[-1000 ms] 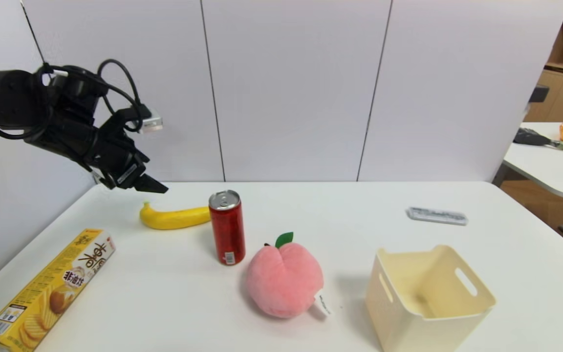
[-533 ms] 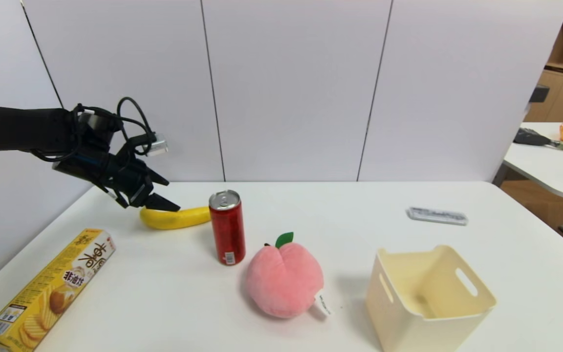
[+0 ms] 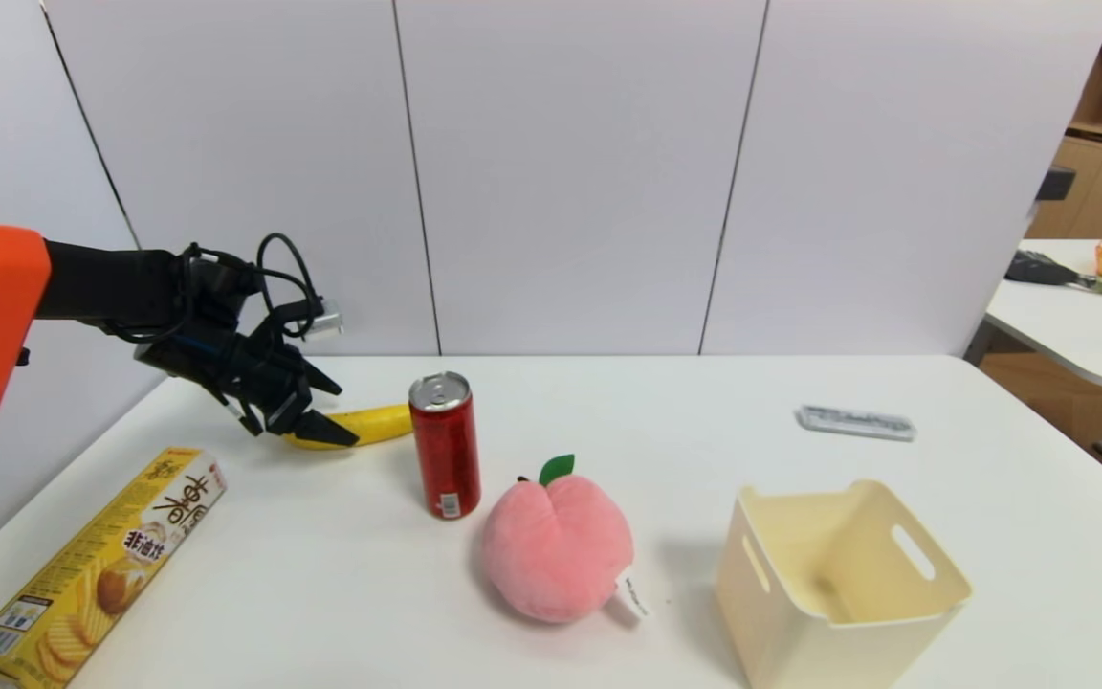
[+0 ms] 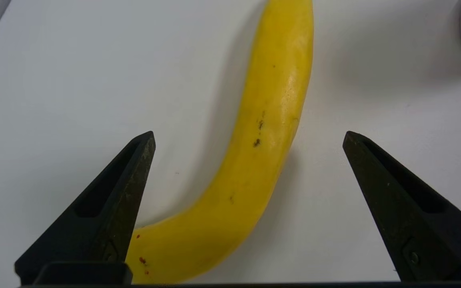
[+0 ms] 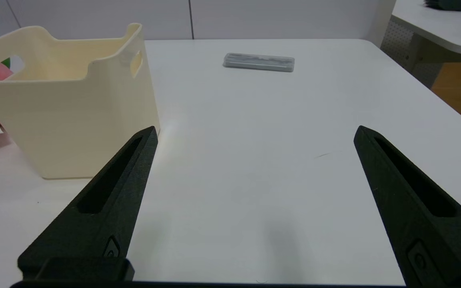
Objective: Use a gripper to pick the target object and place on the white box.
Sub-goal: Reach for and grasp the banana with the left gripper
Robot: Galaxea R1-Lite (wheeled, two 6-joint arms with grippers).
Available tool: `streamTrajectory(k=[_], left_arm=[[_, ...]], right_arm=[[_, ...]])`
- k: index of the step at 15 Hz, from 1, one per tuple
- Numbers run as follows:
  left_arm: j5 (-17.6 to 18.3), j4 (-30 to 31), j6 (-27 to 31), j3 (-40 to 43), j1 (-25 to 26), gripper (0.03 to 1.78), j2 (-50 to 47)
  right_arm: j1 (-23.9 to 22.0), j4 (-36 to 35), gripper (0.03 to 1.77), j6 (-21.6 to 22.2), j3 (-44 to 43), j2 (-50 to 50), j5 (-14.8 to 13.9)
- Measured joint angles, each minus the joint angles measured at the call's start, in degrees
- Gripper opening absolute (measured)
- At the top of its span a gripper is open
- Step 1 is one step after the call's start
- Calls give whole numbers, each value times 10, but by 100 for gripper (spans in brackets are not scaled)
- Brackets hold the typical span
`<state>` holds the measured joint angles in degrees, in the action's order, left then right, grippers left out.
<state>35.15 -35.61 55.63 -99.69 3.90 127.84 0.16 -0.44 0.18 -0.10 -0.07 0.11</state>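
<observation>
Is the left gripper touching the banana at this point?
Apart: the left wrist view shows the left gripper open around the banana, with white table visible between each fingertip and the fruit.

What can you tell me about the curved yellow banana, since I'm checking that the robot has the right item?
The curved yellow banana with small dark specks has a smooth, slightly shiny skin and bends more sharply toward one end. It lies on its side on the white table, beyond the yellow snack carton, its far end partly hidden behind the red metal can in the head view. The left black two-fingered tool is open over it, one finger to either side, and is not gripping it.
</observation>
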Motion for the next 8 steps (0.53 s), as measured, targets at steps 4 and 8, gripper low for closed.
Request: streamTrajectory(k=[4,8], left_arm=[[-21,-1,10,0,0,169,14],[-25,-6,8,-4,-1,169,19]], right_arm=[[0,0,170,0,0,0,0],[0,0,170,0,0,0,0]])
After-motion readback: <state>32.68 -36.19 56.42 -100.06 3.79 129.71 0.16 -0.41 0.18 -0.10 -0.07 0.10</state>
